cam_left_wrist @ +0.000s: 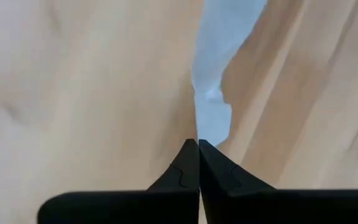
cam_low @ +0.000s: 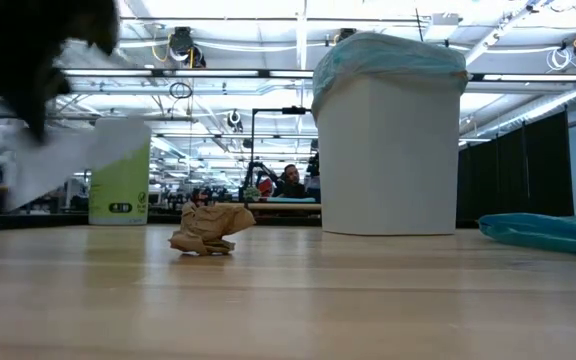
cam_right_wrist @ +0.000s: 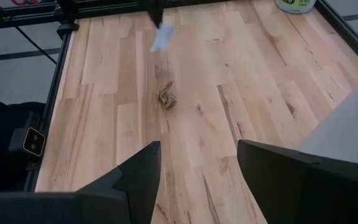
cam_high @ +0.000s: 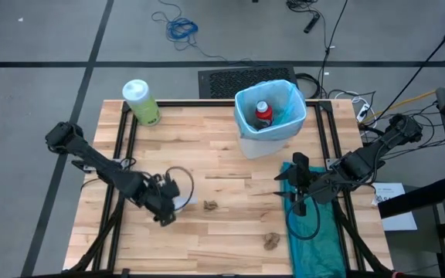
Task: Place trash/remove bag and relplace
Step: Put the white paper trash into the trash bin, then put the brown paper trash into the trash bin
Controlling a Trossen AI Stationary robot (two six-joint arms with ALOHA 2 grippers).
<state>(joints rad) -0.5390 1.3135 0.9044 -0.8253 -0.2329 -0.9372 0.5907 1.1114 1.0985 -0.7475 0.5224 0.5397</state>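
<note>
A: Pale-blue scrap — the left gripper is pinching it, jaws fully closed, over the wooden table.

B: And the right gripper?

A: It is waiting half open, gripping nothing, above the teal bag. The blue liner is sitting in the wastebasket; two brown paper wads are lying loose.
</note>
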